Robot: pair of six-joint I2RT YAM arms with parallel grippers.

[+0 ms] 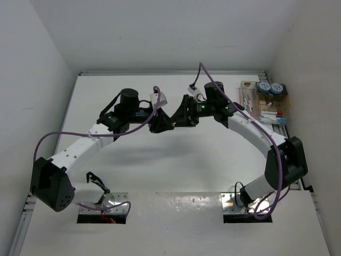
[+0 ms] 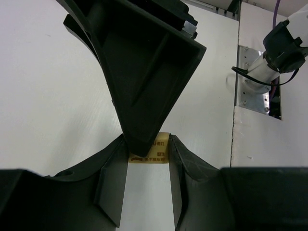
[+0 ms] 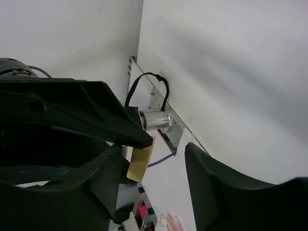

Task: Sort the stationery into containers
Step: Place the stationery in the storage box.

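My left gripper [image 1: 164,124] and right gripper [image 1: 181,116] meet tip to tip above the middle of the table. In the left wrist view the left gripper [image 2: 148,150] is shut on a small tan block [image 2: 155,153] with printed writing. One black finger of the right gripper [image 2: 144,72] lies over the block's top. In the right wrist view the right gripper [image 3: 154,180] is wide open, and the tan block [image 3: 140,163] hangs between its fingers, close to the left one. The joined containers [image 1: 251,101] stand at the back right with pens [image 1: 246,102] inside. Two blue-grey rolls [image 1: 270,87] sit inside the containers.
More pens [image 1: 274,115] lie by the right wall inside the containers. Metal base plates [image 1: 104,208] [image 1: 234,202] sit in cut-outs of the raised front shelf. White walls close in the left, back and right. Purple cables loop off both arms.
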